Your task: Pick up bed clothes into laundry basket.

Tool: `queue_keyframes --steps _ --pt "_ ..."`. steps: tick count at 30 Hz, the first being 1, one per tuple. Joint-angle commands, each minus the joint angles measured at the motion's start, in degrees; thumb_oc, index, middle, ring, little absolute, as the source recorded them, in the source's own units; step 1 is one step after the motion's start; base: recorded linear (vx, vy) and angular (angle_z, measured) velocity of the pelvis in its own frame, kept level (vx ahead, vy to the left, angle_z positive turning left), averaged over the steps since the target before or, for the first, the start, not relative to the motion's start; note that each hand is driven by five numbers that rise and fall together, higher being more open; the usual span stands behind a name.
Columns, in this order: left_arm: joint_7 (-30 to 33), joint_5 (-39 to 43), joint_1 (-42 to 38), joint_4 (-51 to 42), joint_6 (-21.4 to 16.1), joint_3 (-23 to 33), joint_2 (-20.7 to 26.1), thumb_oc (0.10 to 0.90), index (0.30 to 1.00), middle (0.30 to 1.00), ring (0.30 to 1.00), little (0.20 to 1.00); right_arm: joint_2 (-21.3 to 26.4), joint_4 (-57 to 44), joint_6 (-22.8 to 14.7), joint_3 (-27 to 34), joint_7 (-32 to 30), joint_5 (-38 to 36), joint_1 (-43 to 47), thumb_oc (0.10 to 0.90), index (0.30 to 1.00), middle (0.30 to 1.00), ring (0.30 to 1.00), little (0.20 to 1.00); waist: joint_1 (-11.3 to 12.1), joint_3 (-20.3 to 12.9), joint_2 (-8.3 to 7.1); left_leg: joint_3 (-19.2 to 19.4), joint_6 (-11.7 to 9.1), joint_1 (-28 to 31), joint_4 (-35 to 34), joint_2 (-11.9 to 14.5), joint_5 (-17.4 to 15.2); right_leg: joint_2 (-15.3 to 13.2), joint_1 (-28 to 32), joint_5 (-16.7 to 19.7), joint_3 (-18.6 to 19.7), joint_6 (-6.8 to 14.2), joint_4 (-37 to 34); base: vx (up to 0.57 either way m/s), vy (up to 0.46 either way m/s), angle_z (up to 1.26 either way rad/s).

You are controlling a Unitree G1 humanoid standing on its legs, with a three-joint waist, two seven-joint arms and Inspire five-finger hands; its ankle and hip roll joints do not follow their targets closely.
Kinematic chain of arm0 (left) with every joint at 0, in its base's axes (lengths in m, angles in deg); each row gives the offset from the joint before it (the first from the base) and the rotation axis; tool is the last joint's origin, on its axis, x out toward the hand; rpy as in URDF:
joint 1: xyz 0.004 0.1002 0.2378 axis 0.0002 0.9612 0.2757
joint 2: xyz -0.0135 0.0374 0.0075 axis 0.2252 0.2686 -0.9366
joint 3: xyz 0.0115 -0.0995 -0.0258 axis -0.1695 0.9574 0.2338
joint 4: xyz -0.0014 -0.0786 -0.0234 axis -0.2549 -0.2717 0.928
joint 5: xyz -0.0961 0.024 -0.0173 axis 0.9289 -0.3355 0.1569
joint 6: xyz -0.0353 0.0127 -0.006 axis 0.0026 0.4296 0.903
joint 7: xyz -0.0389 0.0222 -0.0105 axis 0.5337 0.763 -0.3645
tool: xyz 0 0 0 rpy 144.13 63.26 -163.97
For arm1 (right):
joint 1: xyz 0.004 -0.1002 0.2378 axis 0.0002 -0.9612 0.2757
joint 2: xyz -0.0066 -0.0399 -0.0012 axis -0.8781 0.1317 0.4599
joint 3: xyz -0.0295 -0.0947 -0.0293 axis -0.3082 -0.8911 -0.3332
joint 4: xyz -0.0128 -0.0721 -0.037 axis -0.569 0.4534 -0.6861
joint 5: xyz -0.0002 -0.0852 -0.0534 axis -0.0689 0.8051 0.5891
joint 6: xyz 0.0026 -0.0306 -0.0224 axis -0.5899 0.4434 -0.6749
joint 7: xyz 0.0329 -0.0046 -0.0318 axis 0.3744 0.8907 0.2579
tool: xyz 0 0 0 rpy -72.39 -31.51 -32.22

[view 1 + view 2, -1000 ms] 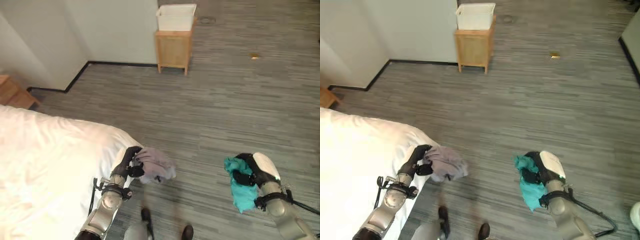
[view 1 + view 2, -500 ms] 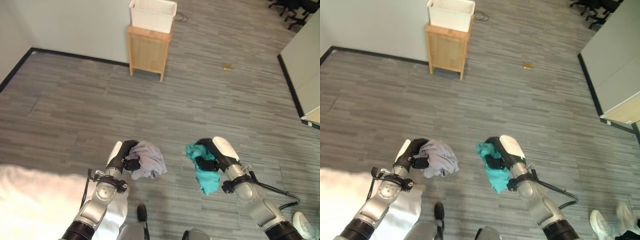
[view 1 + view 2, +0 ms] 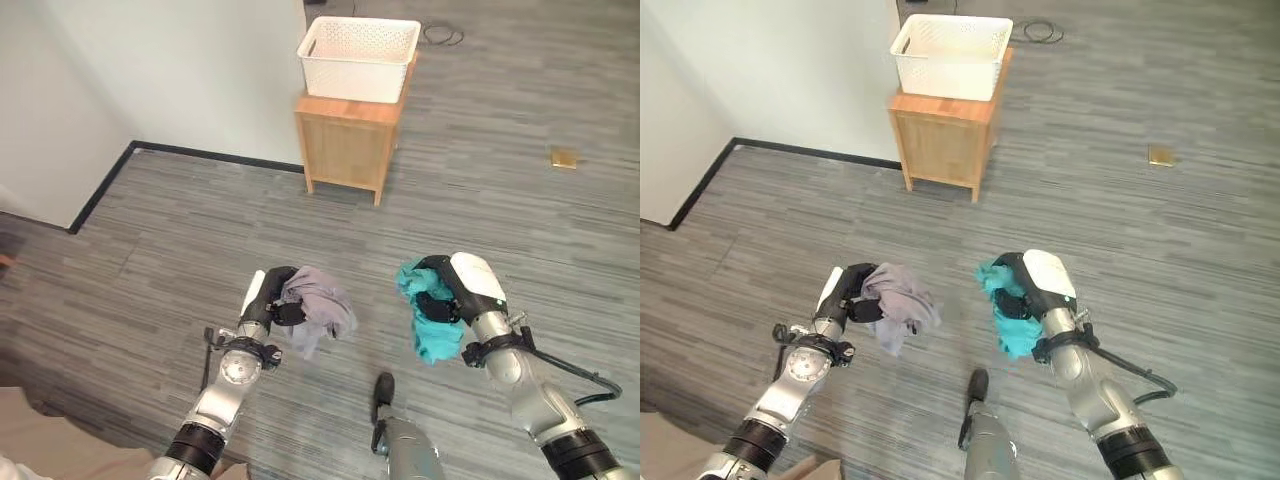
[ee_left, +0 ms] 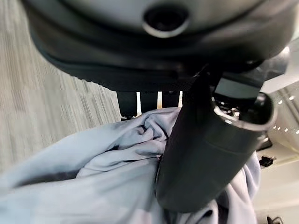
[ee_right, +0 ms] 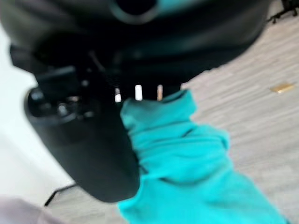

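L eye view: left hand [image 3: 268,300] clamped on grey garment [image 3: 318,312], right hand [image 3: 462,292] clamped on teal garment [image 3: 430,318], both carried over floor. Bed nearly gone from frame vs 0.5 s ago; white basket [image 3: 358,58] on wooden stand [image 3: 348,148] now ahead, closer, so transit, drop pending.
L wrist view: thumb [image 4: 201,154] pins grey cloth.
R wrist view: thumb [image 5: 88,144] pins teal cloth.
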Motion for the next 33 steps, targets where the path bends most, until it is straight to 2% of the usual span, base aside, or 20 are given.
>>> queue_keyframes --steps 1,4,6,7,9,10,14,17,19,20,21,22,23,24,25,27,28,30,31,33 --pt "1.53 0.78 -0.77 -12.18 -6.43 1.18 4.83 0.4 0.3 0.3 0.3 0.3 3.13 -10.45 -4.22 0.43 -3.74 -1.57 3.81 0.4 0.3 0.3 0.3 0.3 4.22 -4.01 -3.74 5.09 0.7 -13.66 22.95 9.17 9.17 -1.56 18.65 -2.48 -3.34 9.4 -14.01 0.48 -0.208 -0.41" --pt "1.72 0.48 -1.16 -12.21 -6.43 1.36 4.85 0.4 0.3 0.3 0.3 0.3 3.13 -10.14 -4.31 0.46 -3.69 -2.06 4.42 0.4 0.3 0.3 0.3 0.3 5.64 -3.44 -4.6 9.6 1.42 -19.71 18.32 9.23 7.61 -2.01 21.33 -3.41 -3.49 9.39 -14.01 0.41 -0.066 -0.71" --pt "1.78 0.15 -1.05 -12.25 -6.71 1.67 4.91 0.4 0.3 0.3 0.3 0.3 3.02 -10.05 -4.96 0.6 -3.5 -2.4 3.99 0.4 0.3 0.3 0.3 0.3 7.09 -3.84 -4.77 14.04 2.57 -20.93 2.2 4.2 7.56 -2.61 23.61 -4.53 -2.73 10.88 -14.01 0.55 0.14 -0.45" --pt "2.17 -0.09 -1.03 -12.07 -6.88 2.09 5.08 0.4 0.3 0.3 0.3 0.3 3.05 -9.3 -5.05 0.52 -3.42 -2.13 3.61 0.4 0.3 0.3 0.3 0.3 7.69 -4.41 -3.89 15.21 1.74 -21.74 -6.74 3.26 6.56 -1.84 25.56 -6.37 -2.87 12.02 -14.01 0.62 0.203 -0.66" --pt "2.28 -0.4 -0.55 -12.07 -7.01 2.21 5.04 0.4 0.3 0.3 0.3 0.3 3.05 -8.61 -5.09 0.42 -3.29 -1.66 3.54 0.4 0.3 0.3 0.3 0.3 8.53 -5.4 -3.25 18.04 2.01 -20.76 -19.96 1.03 11.09 -1.43 28.08 -7.31 -3.11 13.09 -14.01 0.61 0.203 -0.36" --pt "2.19 -1.01 0.47 -11.89 -6.71 2.4 5.07 0.4 0.3 0.3 0.3 0.3 3.24 -8.02 -4.97 0.72 -3.74 -1.31 3.83 0.4 0.3 0.3 0.3 0.3 9.37 -6.03 -3.04 21.79 1.07 -19.89 -27.96 0.86 16.42 -0.84 31.08 -8.86 -3.96 13.55 -14.01 0.49 0.119 -0.33" --pt "1.88 -1.55 1.83 -12.05 -6.27 2.87 5.38 0.4 0.3 0.3 0.3 0.3 2.87 -8.36 -4.97 1.09 -3.29 -1.19 3.41 0.4 0.3 0.3 0.3 0.3 9.79 -7.2 -3.27 22.15 2.13 -19.18 -28.87 0.69 15.23 -0.62 33.27 -10.03 -3.5 13.81 -14.01 0.44 0.096 -0.45" --pt "1.26 -1.93 2.95 -12.04 -5.29 3.42 6.64 0.4 0.3 0.3 0.3 0.3 1.82 -8.46 -4.36 1.77 -3.27 1.14 1.36 0.4 0.3 0.3 0.3 0.3 10.21 -9.6 -5.01 23.24 4.9 -15.24 -29.35 -1.5 13.21 -0.86 36.18 -8.24 -3.58 14.41 -10.95 0.51 0.161 0.16" --pt "1.32 -1.42 2.75 -11.99 -5.01 3.45 7.45 0.4 0.3 0.3 0.3 0.3 2.3 -8.71 -3.67 2.52 -3.46 2.72 1.64 0.4 0.3 0.3 0.3 0.3 9.68 -9.4 -5.87 23.99 6.64 -12.64 -29.35 -2.82 10.85 -3.49 33.99 -4.76 -4.41 17.71 -1.17 0.25 0.146 -0.12" --pt "1.32 -1.51 2.68 -12.04 -4.81 3.19 7.72 0.4 0.3 0.3 0.3 0.3 2.31 -9.38 -3.28 3.31 -3.5 2.76 2.07 0.4 0.3 0.3 0.3 0.3 8.75 -8.8 -6.26 23.48 7.5 -11.0 -29.35 -3.83 9.35 -5.85 31.22 -0.64 -3.94 20.33 5.35 0.28 0.212 0.01" --pt "1.56 -1.81 2.16 -12.19 -4.7 2.91 8.22 0.4 0.3 0.3 0.3 0.3 3.04 -10.85 -3.02 4.3 -3.97 3.0 3.14 0.4 0.3 0.3 0.3 0.3 7.58 -8.08 -6.38 22.66 8.55 -9.5 -29.35 -4.56 7.81 -7.52 27.32 2.93 -2.39 21.48 13.09 0.18 0.165 0.24" --pt "1.55 -1.81 2.13 -12.18 -4.7 2.92 8.21 0.4 0.3 0.3 0.3 0.3 3.04 -10.88 -3.0 4.31 -3.95 3.0 3.15 0.4 0.3 0.3 0.3 0.3 7.62 -8.11 -6.42 22.71 8.59 -9.55 -29.35 -4.61 7.79 -7.61 27.14 2.82 -2.32 21.48 13.31 0.27 0.246 0.64" --pt "2.22 -2.19 1.47 -11.91 -4.71 2.5 8.79 0.4 0.3 0.3 0.3 0.3 5.09 -13.54 -3.11 6.5 -5.74 3.28 5.83 0.4 0.3 0.3 0.3 0.3 5.4 -7.33 -5.39 21.98 9.38 -6.41 -29.35 -4.15 5.33 -9.73 21.71 5.06 -1.73 21.48 22.33 0.32 0.21 0.53" --pt "2.39 -2.23 1.08 -12.16 -4.7 3.1 9.43 0.4 0.3 0.3 0.3 0.3 7.83 -15.41 -2.72 8.98 -7.15 3.91 8.29 0.4 0.3 0.3 0.3 0.3 4.48 -6.62 -4.98 21.64 9.48 -4.46 -29.35 -4.3 3.55 -13.31 17.88 2.52 -3.79 20.84 22.27 0.33 0.207 0.36" --pt "2.36 -2.22 0.99 -12.21 -4.67 3.11 9.4 0.4 0.3 0.3 0.3 0.3 7.89 -15.52 -2.67 9.09 -7.11 3.9 8.29 0.4 0.3 0.3 0.3 0.3 4.35 -6.53 -4.99 21.46 9.48 -4.47 -29.35 -4.37 3.47 -13.39 18.0 2.34 -3.98 20.85 22.32 0.3 0.032 0.28" --pt "2.43 -2.08 1.1 -12.6 -5.18 3.47 9.31 0.4 0.3 0.3 0.3 0.3 11.08 -19.81 -2.74 13.0 -9.0 1.16 12.69 0.4 0.3 0.3 0.3 0.3 3.45 -6.55 -5.47 18.13 8.38 -4.02 -29.35 -4.67 2.62 -11.18 15.61 -2.61 -3.4 18.27 10.68 0.2 -0.094 0.57" --pt "2.43 -2.08 1.06 -12.65 -5.21 3.47 9.3 0.4 0.3 0.3 0.3 0.3 11.19 -19.92 -2.77 13.16 -8.97 0.94 12.6 0.4 0.3 0.3 0.3 0.3 3.27 -6.45 -5.26 18.98 8.58 -4.62 -29.35 -4.16 3.89 -10.77 15.7 -1.66 -4.71 17.3 9.75 0.11 -0.178 0.71" --pt "2.0 -1.95 1.74 -12.55 -6.06 3.03 8.47 0.4 0.3 0.3 0.3 0.3 14.25 -20.96 -3.23 16.08 -10.56 -1.57 13.49 0.4 0.3 0.3 0.3 0.3 2.43 -7.23 -6.2 15.64 7.47 -5.14 -29.35 -4.3 3.35 -7.93 15.63 -1.48 -0.37 17.0 -3.86 0.12 -0.204 1.04" --pt "1.76 -1.98 1.97 -12.43 -6.43 2.74 8.04 0.4 0.3 0.3 0.3 0.3 15.12 -21.64 -3.73 17.02 -11.63 -2.83 14.84 0.4 0.3 0.3 0.3 0.3 2.49 -7.48 -6.77 14.61 7.1 -5.31 -29.35 -4.2 3.09 -7.81 15.34 -0.54 1.72 17.38 -8.22 0.14 -0.181 1.6" --pt "1.04 -1.66 2.9 -12.13 -6.95 2.87 7.84 0.4 0.3 0.3 0.3 0.3 18.52 -20.0 -3.2 16.83 -11.69 -3.14 16.36 0.4 0.3 0.3 0.3 0.3 3.5 -8.65 -7.83 13.51 6.52 -5.3 -29.35 -4.23 2.59 -8.96 16.69 2.34 0.73 18.19 -13.01 0.13 -0.177 1.44"
